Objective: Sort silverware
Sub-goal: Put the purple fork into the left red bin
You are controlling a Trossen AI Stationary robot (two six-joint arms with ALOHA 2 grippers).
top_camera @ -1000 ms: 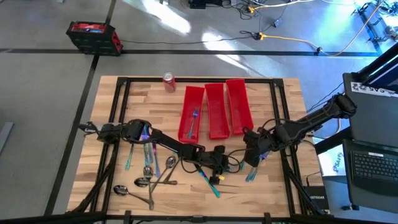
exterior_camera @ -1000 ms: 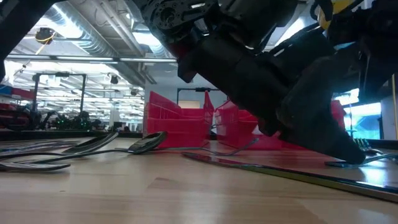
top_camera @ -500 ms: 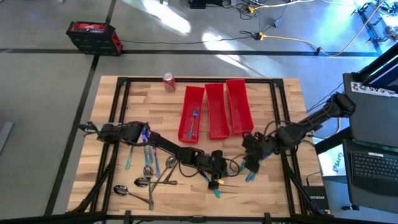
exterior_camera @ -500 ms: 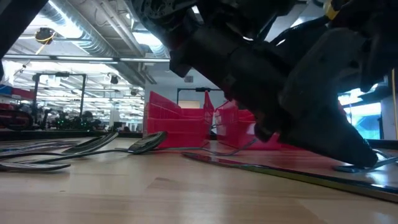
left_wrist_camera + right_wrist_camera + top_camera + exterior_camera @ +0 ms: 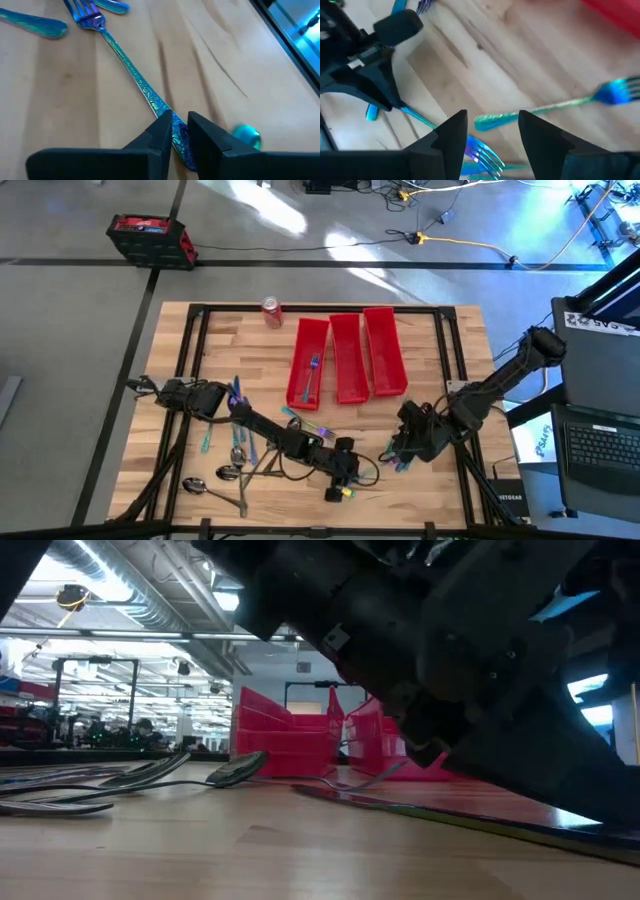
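Observation:
My left gripper (image 5: 179, 131) is low near the table's front edge (image 5: 343, 483), shut on a teal fork (image 5: 131, 75). The fork's purple-blue tines (image 5: 90, 15) point away toward my right gripper. My right gripper (image 5: 492, 132) hangs open over the wood at the right (image 5: 397, 455); the same tines (image 5: 484, 154) show between its fingers, apart from them. Another teal fork (image 5: 550, 106) lies just beyond. More silverware (image 5: 240, 452) lies scattered at the front left, and one fork (image 5: 312, 375) lies in the left red bin. My left gripper pinches the fork's handle (image 5: 159, 107) near its free end between its two fingers. The fingers slant down from the table's left and lie nearly along the fork. The fork lies flat on the wood, its tines far from the fingers.
Three long red bins (image 5: 347, 358) stand side by side at the table's far middle, with a red soda can (image 5: 271, 311) at the far left. Spoons (image 5: 235, 768) and a long slim piece (image 5: 450, 820) lie on the table in the low view.
My left gripper has swung toward the table's near edge, staying low over the wood and shut. My right gripper has also gone toward the near edge, a little leftward, and has rolled about its own axis; its fingers stay apart.

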